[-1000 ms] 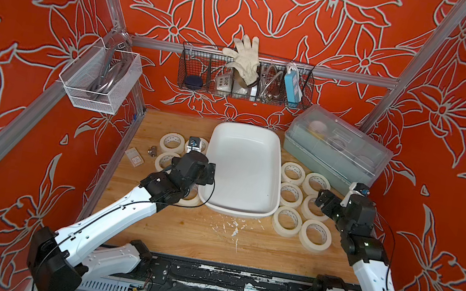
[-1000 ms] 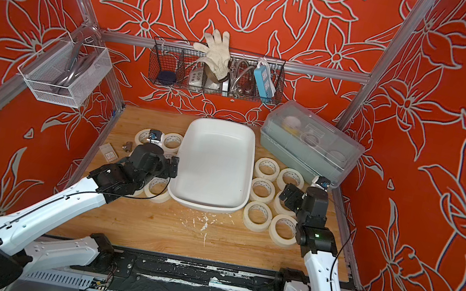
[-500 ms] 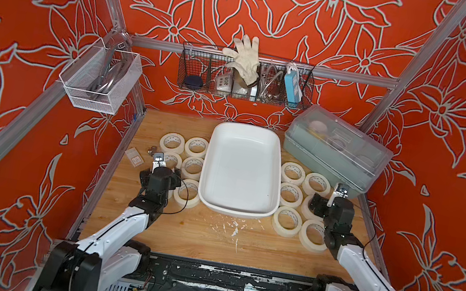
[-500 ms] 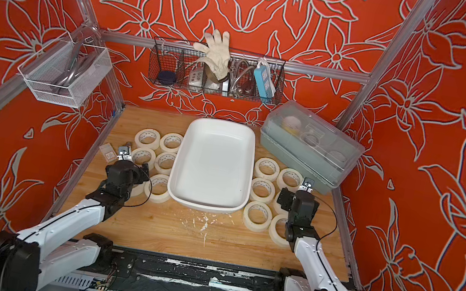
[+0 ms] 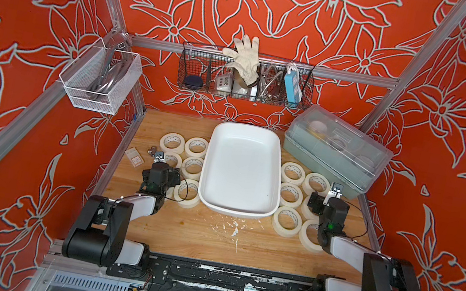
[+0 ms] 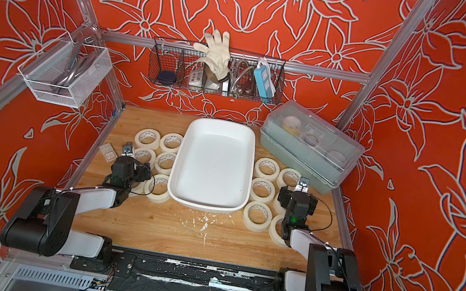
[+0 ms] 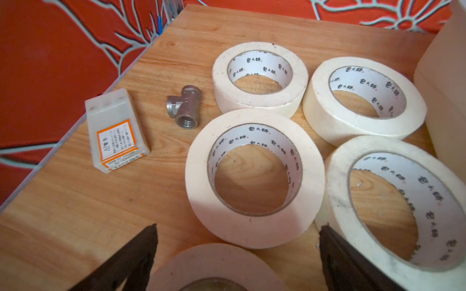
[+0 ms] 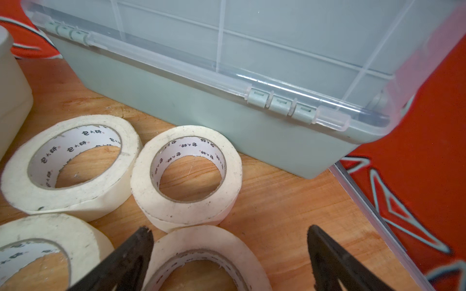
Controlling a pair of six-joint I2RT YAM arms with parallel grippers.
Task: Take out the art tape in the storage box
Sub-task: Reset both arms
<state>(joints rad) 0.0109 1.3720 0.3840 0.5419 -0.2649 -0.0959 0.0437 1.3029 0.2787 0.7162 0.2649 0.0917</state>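
The white storage box (image 5: 241, 170) (image 6: 214, 162) stands mid-table with nothing inside it. Cream art tape rolls lie flat on the wood on both sides of it, several on the left (image 5: 196, 146) (image 6: 167, 162) and several on the right (image 5: 293, 173) (image 6: 258, 212). My left gripper (image 5: 160, 172) (image 6: 127, 166) hovers low over the left group, open; its fingers straddle one roll (image 7: 214, 264), with another (image 7: 254, 176) just ahead of the left gripper (image 7: 238, 228). My right gripper (image 5: 327, 201) (image 6: 297, 198) (image 8: 229, 229) is open over a right-hand roll (image 8: 201, 257).
A grey-green box with a clear lid (image 5: 337, 151) (image 8: 201, 113) stands at the back right, close to the right rolls. A metal pipe tee (image 7: 184, 105) and a small orange-labelled plastic case (image 7: 116, 131) lie left of the left rolls. Wire baskets (image 5: 244, 80) (image 5: 97, 80) hang on the walls.
Both arms have drawn back toward the front and folded low. The left gripper has left the box's left edge. Both grippers stayed open and no roll moved.
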